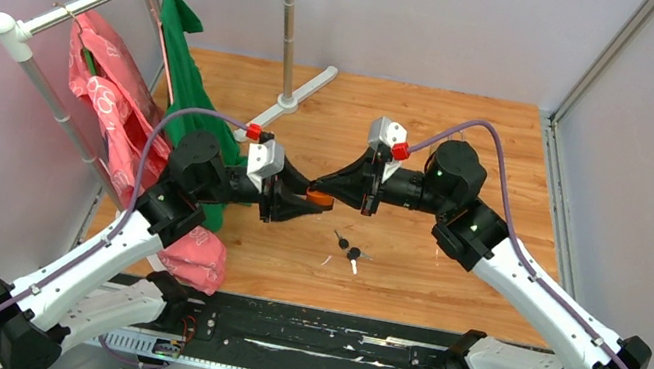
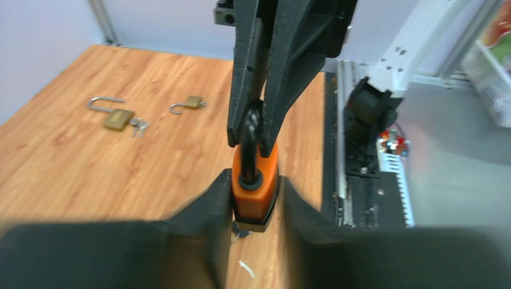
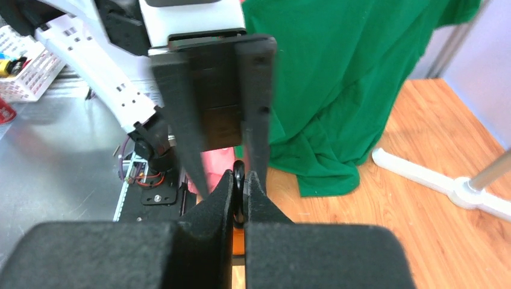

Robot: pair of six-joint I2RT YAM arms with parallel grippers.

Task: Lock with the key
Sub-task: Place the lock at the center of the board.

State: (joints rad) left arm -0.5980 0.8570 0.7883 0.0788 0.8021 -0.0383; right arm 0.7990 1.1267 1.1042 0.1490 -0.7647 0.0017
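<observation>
Orange padlock (image 2: 258, 194) held off the table (image 1: 478, 171), clamped in left gripper (image 2: 255, 180). Right gripper (image 3: 239, 180) pinched tight on its black shackle (image 2: 251, 123). 2 keys (image 1: 348, 248) lie on table nearby.

No word, brand or number legible anywhere, white marks on the pink bag (image 1: 103, 92) (possibly a logo), too blurred to read

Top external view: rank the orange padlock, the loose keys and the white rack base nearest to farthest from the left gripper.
1. Orange padlock, held in the left gripper.
2. Keys, on the table, to its right.
3. White rack base, toward the far side.
</observation>
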